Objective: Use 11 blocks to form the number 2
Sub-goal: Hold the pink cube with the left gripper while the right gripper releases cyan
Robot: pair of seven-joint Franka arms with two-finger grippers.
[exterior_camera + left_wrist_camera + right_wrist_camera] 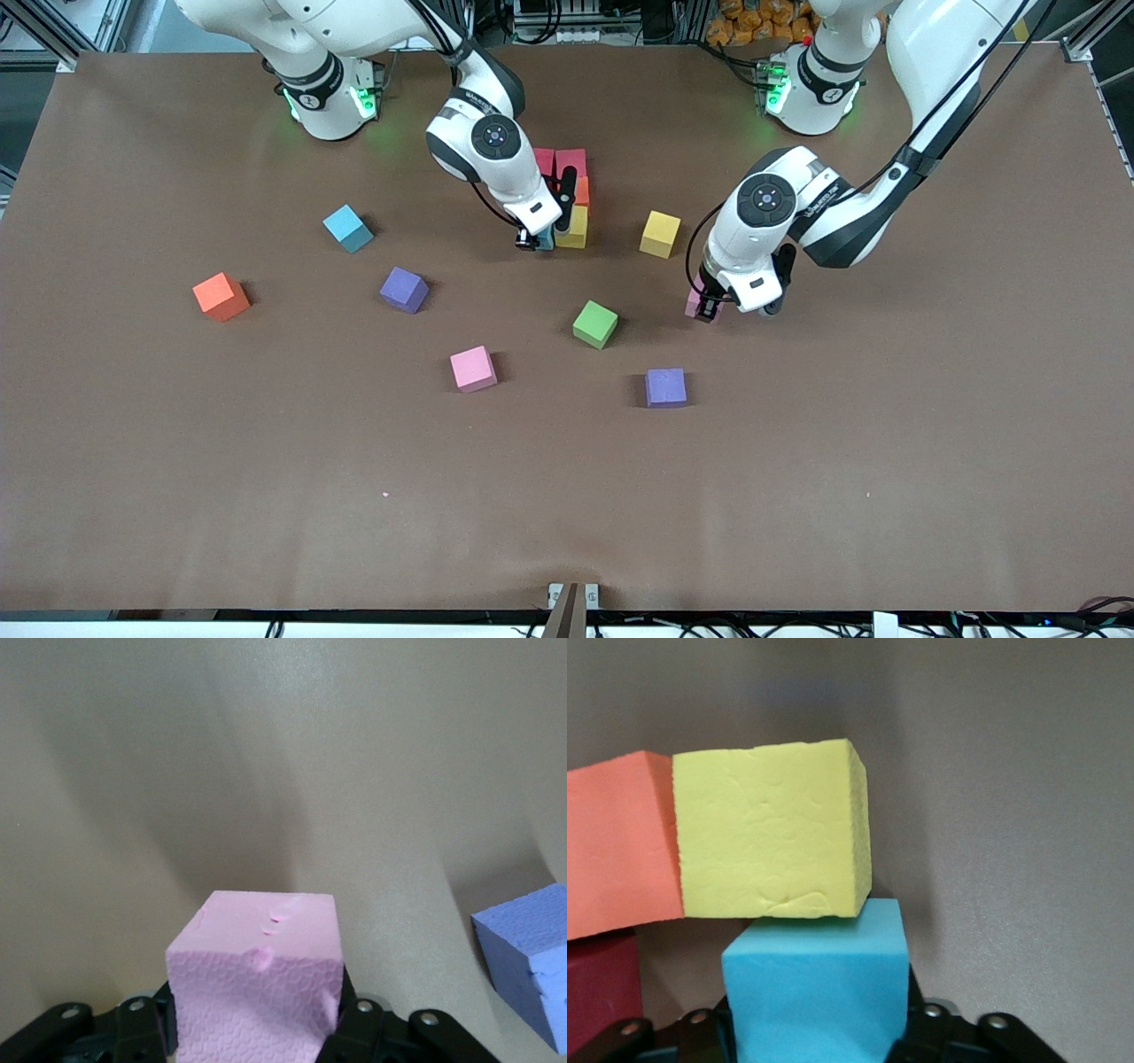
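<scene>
Now, in the upper centre of the frame: right gripper [532,241] low at the unfinished number 2 [571,164], around a light blue block [817,992] that touches the yellow block [771,842]. Cannot tell whether clamped or released. Lower, near mid-frame toward the left arm's end: left gripper [709,312] pinching a pink block [257,992], near a purple block [532,957]. Elsewhere across the middle of the frame, 7 loose blocks.
</scene>
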